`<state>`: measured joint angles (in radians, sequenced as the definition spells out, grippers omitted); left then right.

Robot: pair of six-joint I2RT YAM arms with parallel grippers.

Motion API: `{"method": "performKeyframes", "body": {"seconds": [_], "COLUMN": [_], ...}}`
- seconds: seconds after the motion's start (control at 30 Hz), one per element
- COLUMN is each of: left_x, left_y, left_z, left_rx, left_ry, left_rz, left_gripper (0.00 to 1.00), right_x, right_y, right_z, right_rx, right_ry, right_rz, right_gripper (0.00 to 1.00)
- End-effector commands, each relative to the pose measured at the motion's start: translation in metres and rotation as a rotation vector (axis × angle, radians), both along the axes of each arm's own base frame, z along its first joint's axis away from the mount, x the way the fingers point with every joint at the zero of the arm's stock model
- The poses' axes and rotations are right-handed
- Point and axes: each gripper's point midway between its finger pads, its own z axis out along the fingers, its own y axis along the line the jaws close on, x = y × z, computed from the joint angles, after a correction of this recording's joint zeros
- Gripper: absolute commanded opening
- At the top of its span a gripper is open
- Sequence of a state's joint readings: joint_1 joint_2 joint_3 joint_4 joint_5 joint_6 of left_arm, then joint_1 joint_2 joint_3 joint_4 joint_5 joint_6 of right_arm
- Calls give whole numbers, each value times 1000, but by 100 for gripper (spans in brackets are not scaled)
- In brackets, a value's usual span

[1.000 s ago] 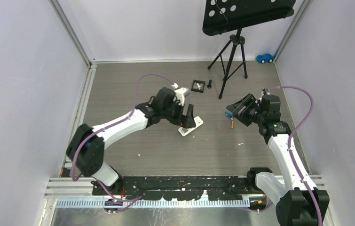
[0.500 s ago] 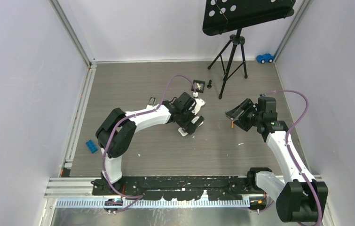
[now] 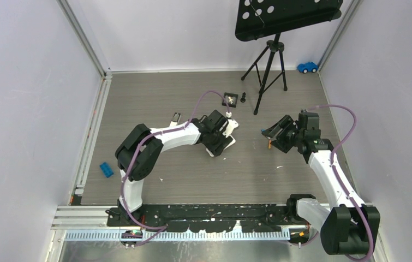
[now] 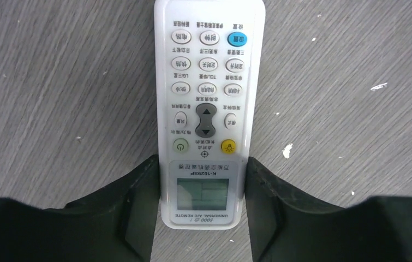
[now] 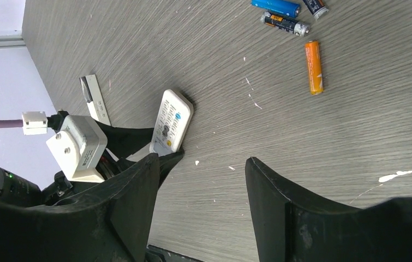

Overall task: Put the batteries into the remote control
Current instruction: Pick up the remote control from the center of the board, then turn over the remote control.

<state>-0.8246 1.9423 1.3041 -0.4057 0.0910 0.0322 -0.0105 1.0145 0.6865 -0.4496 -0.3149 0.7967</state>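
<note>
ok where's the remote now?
The remote sits face up at the middle of the table in the top view, display end between the fingers of the left gripper; the batteries lie to its right, by the right gripper.

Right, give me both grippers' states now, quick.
Left gripper: closed on the display end of the remote control, one finger on each long side.
Right gripper: open, holding nothing.

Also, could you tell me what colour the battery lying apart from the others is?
The battery is orange, clearest in the right wrist view.
</note>
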Motion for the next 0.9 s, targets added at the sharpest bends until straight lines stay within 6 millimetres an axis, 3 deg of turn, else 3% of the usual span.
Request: {"method": "performKeyframes", "body": {"seconds": [0.0, 0.1, 0.23, 0.33, 0.5, 0.77, 0.87], "left_x": [-2, -3, -22, -41, -71, -105, -107], "left_y": [6, 3, -8, -18, -41, -69, -75], "left_z": [-3, 6, 42, 76, 143, 229, 257], "left_rx": [19, 3, -62, -142, -355, -652, -758], "left_ry": [6, 16, 124, 261, 446, 701, 743], "left_rz": [12, 13, -38, -40, -41, -23, -9], "left_gripper": [44, 22, 1, 0, 0, 0, 0], "right_x": [5, 3, 1, -2, -12, -27, -30], "right_y": [2, 6, 24, 37, 54, 74, 82], "right_z": [14, 13, 26, 39, 65, 117, 135], "right_rx": [13, 34, 117, 188, 289, 490, 585], "right_ry": [-39, -32, -74, -135, -257, -404, -443], "right_rz": [7, 28, 107, 143, 157, 207, 212], "right_gripper": [64, 64, 64, 70, 89, 96, 96]}}
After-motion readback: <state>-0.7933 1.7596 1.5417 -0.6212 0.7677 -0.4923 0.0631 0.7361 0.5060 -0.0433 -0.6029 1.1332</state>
